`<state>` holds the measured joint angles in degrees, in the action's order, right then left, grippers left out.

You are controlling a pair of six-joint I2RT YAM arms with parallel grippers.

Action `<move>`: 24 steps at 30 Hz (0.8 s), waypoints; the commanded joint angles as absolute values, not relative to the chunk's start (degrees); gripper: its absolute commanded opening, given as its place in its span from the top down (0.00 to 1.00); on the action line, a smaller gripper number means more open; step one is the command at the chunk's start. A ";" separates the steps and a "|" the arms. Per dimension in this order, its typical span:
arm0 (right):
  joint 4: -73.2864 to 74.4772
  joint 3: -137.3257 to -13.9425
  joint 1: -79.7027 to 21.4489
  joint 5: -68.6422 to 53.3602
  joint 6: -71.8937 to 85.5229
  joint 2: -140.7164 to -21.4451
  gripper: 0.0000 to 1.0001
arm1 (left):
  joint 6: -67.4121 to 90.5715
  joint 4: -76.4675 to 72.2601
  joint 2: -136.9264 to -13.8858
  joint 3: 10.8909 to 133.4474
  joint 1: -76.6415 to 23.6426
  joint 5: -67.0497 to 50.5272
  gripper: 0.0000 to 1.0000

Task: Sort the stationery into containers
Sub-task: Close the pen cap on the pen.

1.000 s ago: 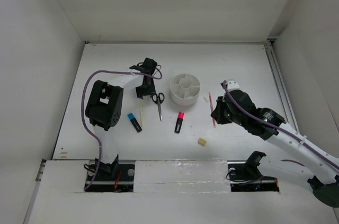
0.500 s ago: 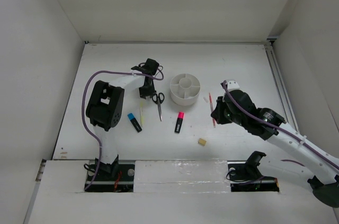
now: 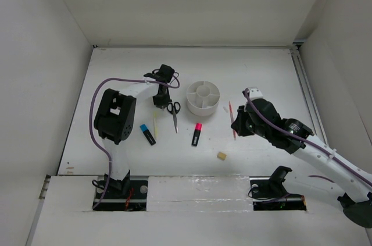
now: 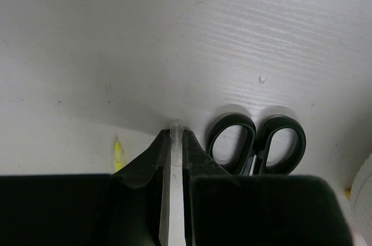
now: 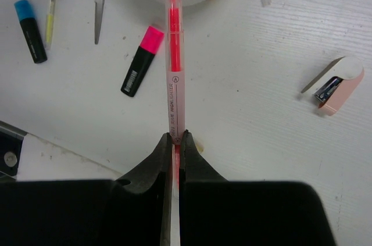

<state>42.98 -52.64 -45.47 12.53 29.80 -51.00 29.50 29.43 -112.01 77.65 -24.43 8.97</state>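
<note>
Broadly, the white counter (image 3: 261,71) carried everything, with the round organiser (image 3: 197,109) near its middle, between the two arms. The right claw (image 5: 175,139) looked set up for a drop. It was pinched tight on the near end of the red pen (image 5: 173,71). The pen's long axis ran straight out ahead of the fingers toward the organiser's wall, and its tip overlapped the rim in the right wrist view. From above, the pen lay just beside the organiser on its right, so the container sat ahead and to the left of that claw. I judged the next move would need a lift and a short carry leftward, with the pen tipped toward upright to enter a compartment. Whether the tip touched the wall could not be told.

The left claw (image 4: 176,134) was down at the counter on the organiser's other side. It was closed on a thin pale stick (image 4: 176,124) of unclear identity, just beside the handles of the scissors (image 4: 256,144). The pink-capped highlighter (image 3: 197,134), blue-capped highlighter (image 3: 147,134), yellow pen (image 3: 155,124) and tan eraser (image 3: 221,155) lay loose, nearer the bases.
</note>
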 commanded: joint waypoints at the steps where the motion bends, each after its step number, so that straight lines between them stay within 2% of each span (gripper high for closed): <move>1: 37.98 -52.30 -45.88 10.74 30.15 -50.19 1.00 | 30.15 33.66 -111.63 76.54 -24.79 5.37 1.00; 8: 24.45 -49.48 -46.40 -0.07 31.11 -48.07 1.00 | 29.53 35.07 -100.56 90.43 -24.26 3.43 1.00; 11: 16.90 -47.73 -46.93 -6.22 34.18 -48.60 1.00 | 29.00 29.74 -92.92 91.67 -24.79 0.71 1.00; 15: 4.33 -44.13 -49.04 -10.28 38.66 -49.83 1.00 | 29.00 21.20 -81.67 85.88 -24.79 -2.27 1.00; 20: -7.09 -44.03 -51.67 -12.13 39.29 -54.75 1.00 | 29.00 6.70 -66.13 72.55 -24.79 -13.42 1.00; 24: -13.52 -45.35 -53.70 -13.27 39.29 -58.18 1.00 | 30.15 0.09 -60.83 67.42 -24.79 -19.24 1.00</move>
